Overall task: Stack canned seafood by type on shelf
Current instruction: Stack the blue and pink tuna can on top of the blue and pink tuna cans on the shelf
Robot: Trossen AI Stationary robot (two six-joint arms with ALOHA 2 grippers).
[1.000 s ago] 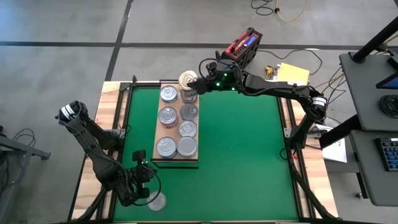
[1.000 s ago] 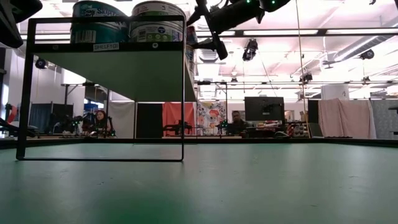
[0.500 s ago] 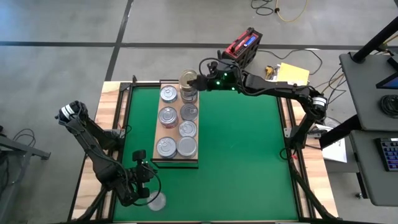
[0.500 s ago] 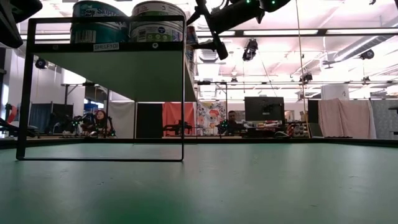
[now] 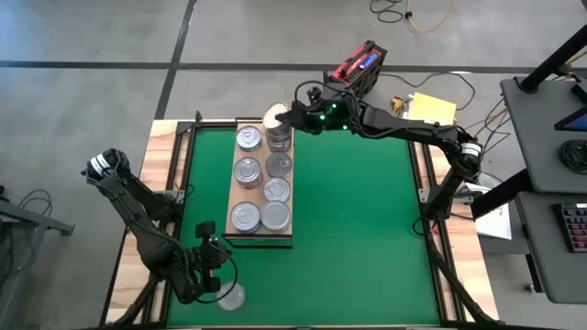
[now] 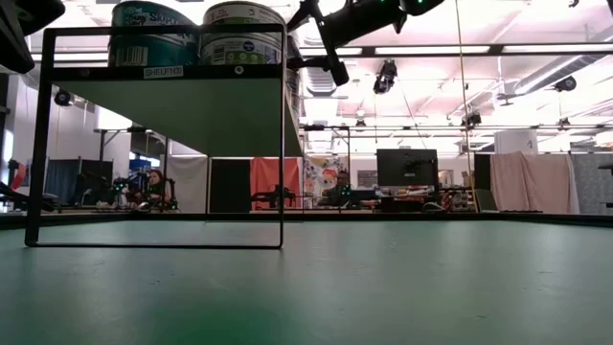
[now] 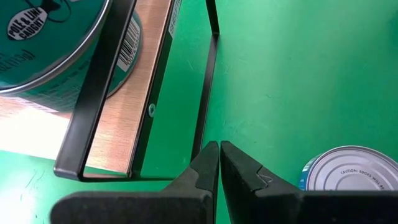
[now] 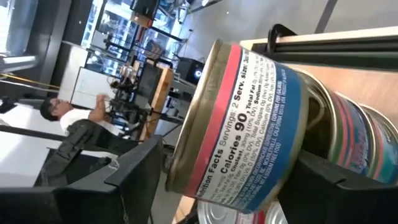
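left hand [image 5: 209,280] is parked down at the near corner of the green tabletop [image 5: 358,238], fingers pressed together on nothing, with one stray silver tin [image 5: 231,296] lying just beside it. moving over, the shelf [image 5: 256,237] has two rows of tins, mostly silver lids [image 5: 248,170], labels of mixed colours from the side. at the far end of the right row the right hand [image 5: 286,117] has its fingers spread wide around a gold-lidded can [image 5: 275,115], held up over another can [image 8: 364,146]. from its wrist view the held can [image 8: 249,127] has a red and blue label with calorie print and looks tilted. if it were me i'd level it out first, centre it over the can below, lower gently and only let go once it sits flat, or it could slide off the back edge.
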